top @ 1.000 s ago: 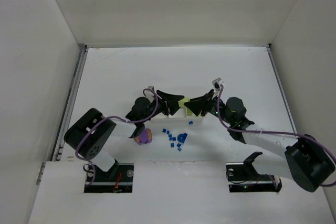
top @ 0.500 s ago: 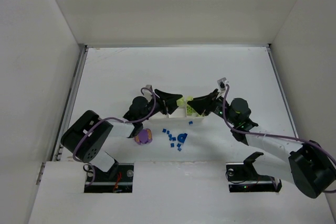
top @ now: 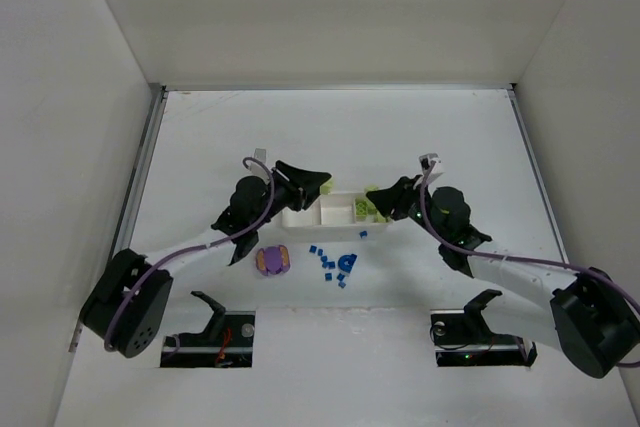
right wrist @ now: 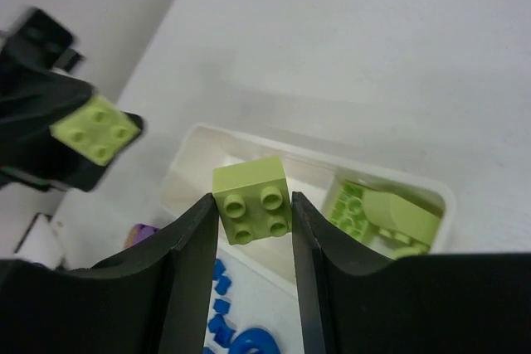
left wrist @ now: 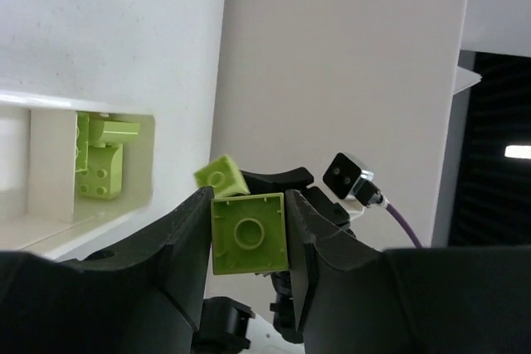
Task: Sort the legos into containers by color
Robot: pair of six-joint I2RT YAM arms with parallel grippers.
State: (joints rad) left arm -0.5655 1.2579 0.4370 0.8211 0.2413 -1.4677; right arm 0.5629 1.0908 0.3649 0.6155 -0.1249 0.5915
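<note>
Holding: yellow-green brick (left wrist: pixel 249 234) in left jaws, twin brick (right wrist: pixel 251 201) in right jaws (both clamped narrow)
Bricks: twin brick above green end of tray (top: pixel 300 215); other near its middle
Drop: lower inside walls before releasing

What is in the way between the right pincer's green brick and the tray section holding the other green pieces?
Nothing visible. The right pincer holds its green brick over the tray, beside the section with the green pieces, with only open air between. The left pincer, gripping another brick, is off to the side.
</note>
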